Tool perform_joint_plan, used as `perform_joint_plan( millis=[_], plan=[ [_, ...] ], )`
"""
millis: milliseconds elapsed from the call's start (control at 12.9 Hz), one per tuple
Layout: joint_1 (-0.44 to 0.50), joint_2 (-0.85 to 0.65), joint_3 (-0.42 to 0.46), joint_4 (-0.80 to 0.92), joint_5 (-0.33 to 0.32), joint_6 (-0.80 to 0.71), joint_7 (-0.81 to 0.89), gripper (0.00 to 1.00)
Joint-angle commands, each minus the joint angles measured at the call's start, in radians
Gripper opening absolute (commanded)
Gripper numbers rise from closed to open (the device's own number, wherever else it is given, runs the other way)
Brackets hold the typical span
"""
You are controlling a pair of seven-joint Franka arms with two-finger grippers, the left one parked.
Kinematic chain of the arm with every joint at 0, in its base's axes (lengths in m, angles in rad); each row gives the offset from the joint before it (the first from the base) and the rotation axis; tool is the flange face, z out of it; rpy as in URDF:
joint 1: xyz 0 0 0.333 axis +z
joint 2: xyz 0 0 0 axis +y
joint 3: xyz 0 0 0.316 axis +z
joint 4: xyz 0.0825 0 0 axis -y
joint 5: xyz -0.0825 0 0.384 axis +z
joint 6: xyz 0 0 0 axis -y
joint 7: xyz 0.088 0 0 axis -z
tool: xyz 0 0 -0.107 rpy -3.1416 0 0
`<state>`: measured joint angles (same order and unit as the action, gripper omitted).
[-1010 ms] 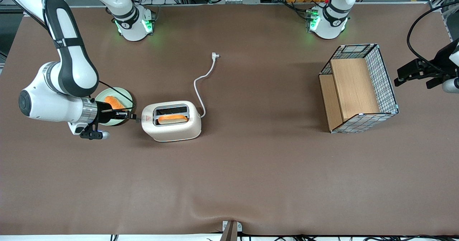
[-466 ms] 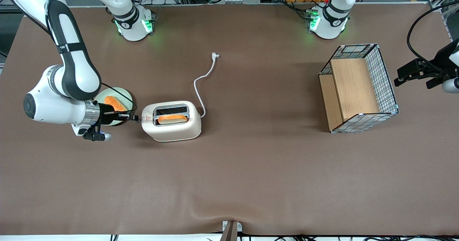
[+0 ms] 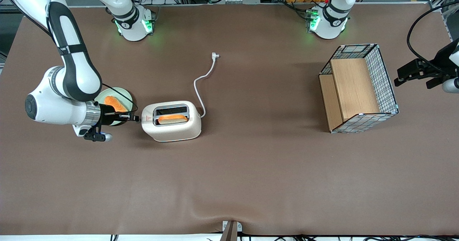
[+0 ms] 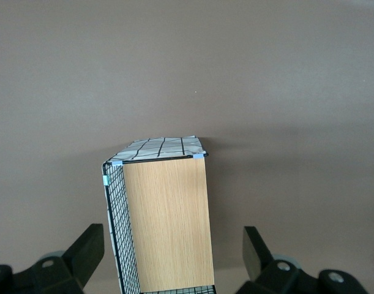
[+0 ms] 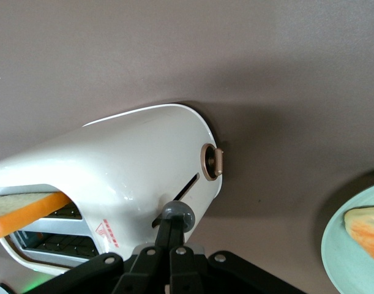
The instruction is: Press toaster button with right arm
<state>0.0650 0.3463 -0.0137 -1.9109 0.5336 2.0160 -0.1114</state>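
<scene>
The toaster (image 3: 171, 121) stood on the brown table (image 3: 251, 169), its white cord (image 3: 202, 85) trailing away from the front camera, and a slice of toast (image 3: 172, 118) sat in its nearer slot. The right arm (image 3: 64, 90) reached in low toward the toaster's narrow end, and its gripper (image 3: 134, 118) had both fingers (image 5: 168, 242) drawn together, their tips right against the toaster button (image 5: 178, 214), a small grey knob on that end face. Just beside that end, under the arm's wrist, lay a pale green plate (image 3: 126, 94) with another orange piece (image 3: 114, 102). A wire basket (image 3: 358, 88) stood well apart from the toaster, toward the parked arm's end.
</scene>
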Motion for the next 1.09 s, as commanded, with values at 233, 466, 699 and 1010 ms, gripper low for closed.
perform_joint_plan(
  millis=[233,466,699,1010],
  plan=[
    [0.018,0.002,-0.006,-0.005,0.025,0.021,-0.030,0.00],
    [0.019,0.003,-0.006,-0.005,0.023,0.036,-0.030,0.00],
    [0.021,0.008,-0.006,-0.007,0.020,0.040,-0.030,0.00],
    [0.021,0.028,-0.006,-0.007,0.019,0.055,-0.037,0.00]
  ],
)
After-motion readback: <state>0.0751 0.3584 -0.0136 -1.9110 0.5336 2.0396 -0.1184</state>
